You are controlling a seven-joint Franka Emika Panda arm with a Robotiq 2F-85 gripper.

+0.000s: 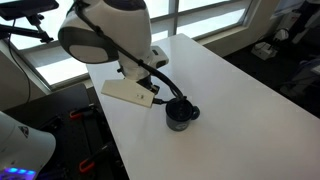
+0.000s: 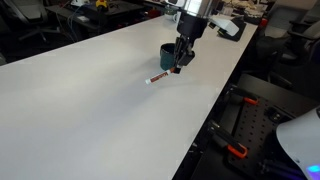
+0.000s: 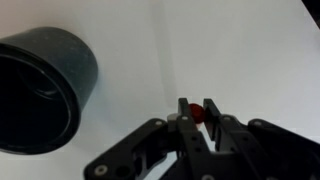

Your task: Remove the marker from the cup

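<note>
**Marker gripped outside the cup**

The arm bends down over the white table, and its wrist points almost straight down. The gripper is nearly closed and pinches the orange-red end of the marker. The marker is outside the cup, low and just beside it.

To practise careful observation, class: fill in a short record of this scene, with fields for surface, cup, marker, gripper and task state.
surface: white table
cup: small glossy black mug, upright, beside the gripper
marker: short stick with orange-red end, outside the mug
gripper: black two-finger gripper, shut on the stick
task state: marker already out of the cup
</note>
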